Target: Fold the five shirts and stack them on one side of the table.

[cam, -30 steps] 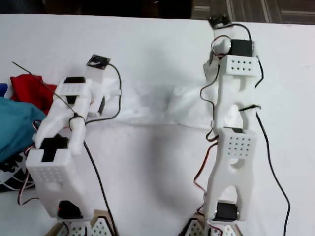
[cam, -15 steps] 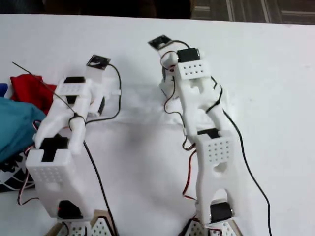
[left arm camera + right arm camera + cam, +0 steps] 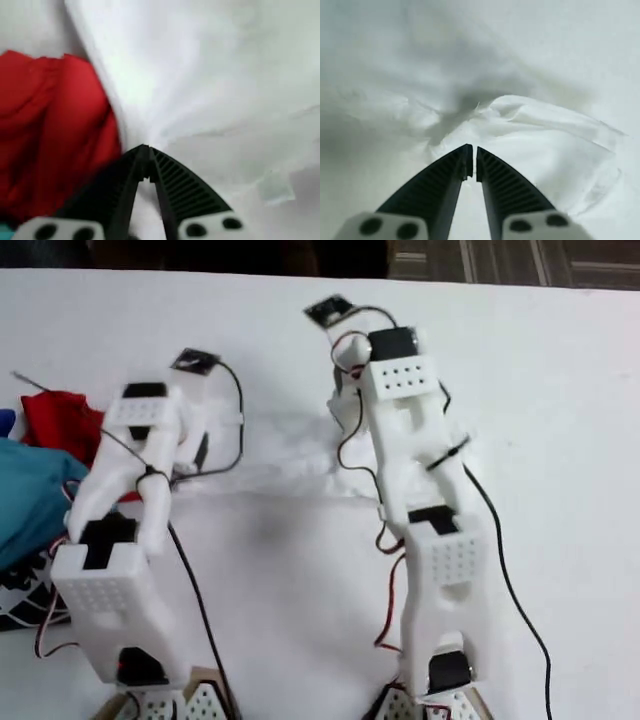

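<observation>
A white shirt (image 3: 290,455) lies crumpled on the white table between my two arms. My left gripper (image 3: 200,445) sits at its left end, and in the left wrist view the gripper (image 3: 146,152) is shut on a pinch of the white shirt (image 3: 200,75). My right gripper (image 3: 338,410) sits over the shirt's right part. In the right wrist view the gripper (image 3: 471,152) has its fingers nearly together on a raised fold of the white shirt (image 3: 545,145). A red shirt (image 3: 55,420) lies just left of the left gripper and shows beside it as the red shirt (image 3: 50,125).
A teal shirt (image 3: 30,500) and a black-and-white patterned shirt (image 3: 20,600) are heaped at the table's left edge below the red one. Bare table (image 3: 560,390) stretches to the right of the right arm. Cables trail from both arms.
The right arm swung left from the table's right part. The left arm shifted slightly left.
</observation>
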